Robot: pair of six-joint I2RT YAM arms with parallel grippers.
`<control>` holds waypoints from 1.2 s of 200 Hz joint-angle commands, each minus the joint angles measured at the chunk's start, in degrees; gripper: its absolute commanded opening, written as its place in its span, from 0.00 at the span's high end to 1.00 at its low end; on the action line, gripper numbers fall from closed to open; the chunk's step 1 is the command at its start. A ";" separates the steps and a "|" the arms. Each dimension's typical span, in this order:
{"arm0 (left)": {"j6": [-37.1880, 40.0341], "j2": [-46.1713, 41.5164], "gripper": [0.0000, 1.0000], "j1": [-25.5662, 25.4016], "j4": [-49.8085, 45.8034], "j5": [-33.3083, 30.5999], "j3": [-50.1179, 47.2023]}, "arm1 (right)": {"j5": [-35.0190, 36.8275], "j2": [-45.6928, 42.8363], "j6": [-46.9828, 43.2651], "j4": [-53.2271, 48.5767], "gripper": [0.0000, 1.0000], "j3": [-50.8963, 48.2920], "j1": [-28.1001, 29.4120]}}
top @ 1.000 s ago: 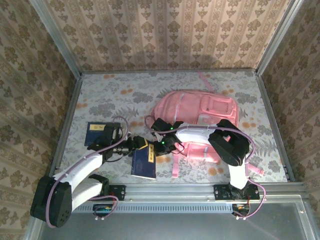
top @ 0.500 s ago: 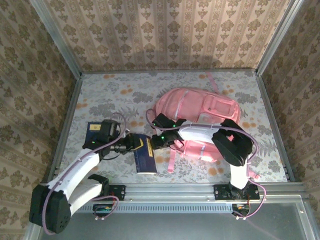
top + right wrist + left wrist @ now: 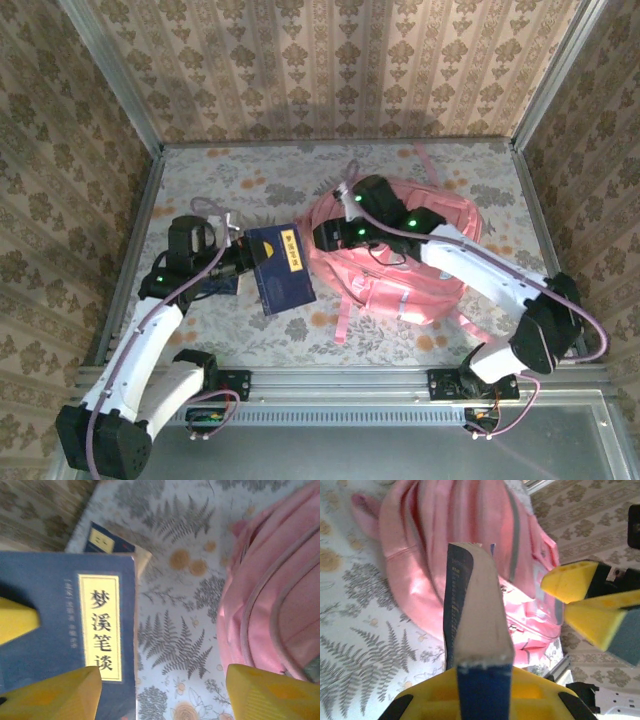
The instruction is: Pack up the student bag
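**A:** Start with your left pincer [image 3: 250, 258]. What does it have?

**B:** It is pinched on the left edge of a dark blue book [image 3: 281, 270] and holds it up off the worktop [image 3: 230, 190]. From your left wrist the book is seen edge-on, running away from the pincer towards the student bag [image 3: 385, 285].

**A:** And your right pincer [image 3: 160, 700]?

**B:** It is spread wide with nothing between its yellow fingers [image 3: 55, 695]. It hangs over the strip of fern-patterned cloth between the book and the bag. One finger is in front of the book's cover and the other at the bag's pink edge. I cannot tell whether either one touches.

**A:** What is on the book's cover?

**B:** A pale yellow label [image 3: 100, 625] with a column of Chinese characters. One of your left pincer's yellow pads [image 3: 15, 620] presses on the cover beside it.

**A:** Where does the bag sit?

**B:** It lies flat on the right half of the worktop, just beside the raised book. Your right arm reaches across it from the near right corner. One pink strap [image 3: 343, 320] trails towards the near edge.

**A:** Anything else out there?

**B:** A second blue book [image 3: 105, 541] lies on the cloth under your left arm, partly covered by it.
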 commanded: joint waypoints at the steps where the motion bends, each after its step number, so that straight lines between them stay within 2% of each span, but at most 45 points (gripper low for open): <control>1: -0.19 -0.21 1.00 0.36 11.20 8.17 1.07 | -15.07 -3.24 -1.16 2.68 0.19 -1.65 -1.93; 25: -3.92 -0.04 1.00 -0.45 20.22 13.79 1.67 | -18.89 -3.24 -2.28 0.81 0.12 -0.20 -2.39; 45: -4.76 -0.66 1.00 -2.42 23.70 15.12 3.03 | -19.75 -4.93 -1.93 1.60 0.07 -1.04 -3.50; 69: -5.46 -1.63 1.00 -4.82 27.20 16.17 3.98 | -24.36 -5.65 2.00 7.20 0.06 -3.35 -5.19; 110: -8.36 -2.15 1.00 -8.42 34.53 18.96 4.16 | -32.09 -6.12 5.88 13.53 0.11 -4.90 -5.54; 144: -7.41 -1.89 1.00 -9.78 33.45 18.21 4.96 | -40.12 -6.52 15.28 26.18 0.25 -8.61 -5.48; 161: -5.64 -1.50 1.00 -9.70 30.56 17.02 5.38 | -41.11 -7.53 17.40 29.42 0.43 -10.14 -5.52; 176: -4.73 -1.57 1.00 -9.35 29.10 15.91 5.10 | -39.78 -8.87 15.35 26.39 0.62 -10.41 -5.50; 197: -4.65 -1.28 1.00 -8.84 29.74 15.63 4.30 | -37.07 -10.97 13.51 23.65 0.84 -11.46 -5.95; 226: -6.25 0.75 1.00 -8.51 32.18 15.92 4.03 | -37.42 -12.20 17.24 28.95 1.00 -13.96 -6.53; 240: -6.05 1.36 1.00 -8.35 31.68 15.41 4.33 | -36.13 -12.62 18.12 29.28 1.00 -14.18 -6.62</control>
